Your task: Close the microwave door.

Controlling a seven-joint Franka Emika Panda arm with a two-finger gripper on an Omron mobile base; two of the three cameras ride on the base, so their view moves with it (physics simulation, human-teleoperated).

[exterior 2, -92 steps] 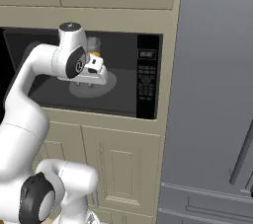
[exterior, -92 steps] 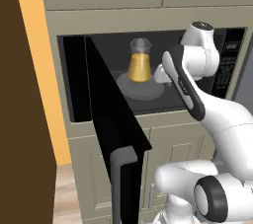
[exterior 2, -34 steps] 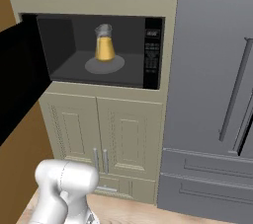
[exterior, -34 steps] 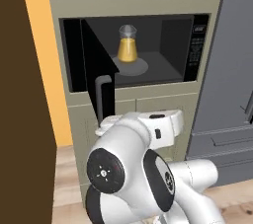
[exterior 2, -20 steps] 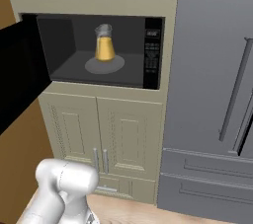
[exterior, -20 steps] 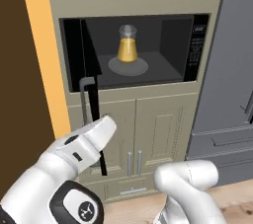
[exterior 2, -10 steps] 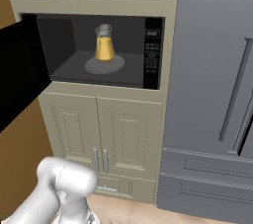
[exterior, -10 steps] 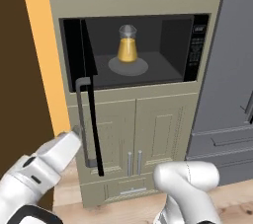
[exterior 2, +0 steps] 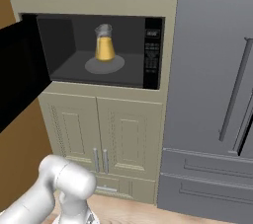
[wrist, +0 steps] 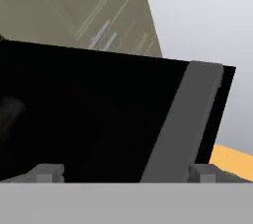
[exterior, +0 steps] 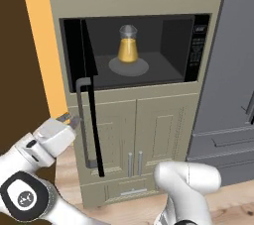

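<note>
While the microwave door (exterior: 88,95) stands open, edge-on toward the room, the gripper (exterior: 71,120) sits just left of its handle (exterior: 85,120), fingers spread wide. Beige cabinets (exterior 2: 106,134) adjoin a grey refrigerator (exterior 2: 217,94).

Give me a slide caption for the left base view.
End effector beside the open microwave door, left of its bar handle; a flask sits inside.

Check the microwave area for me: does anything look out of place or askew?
The microwave door stands wide open, swung out edge-on toward the left base camera, with a flask of amber liquid upright on the turntable inside. Nothing looks spilled or damaged. The gripper sits by the door's outer side.
</note>
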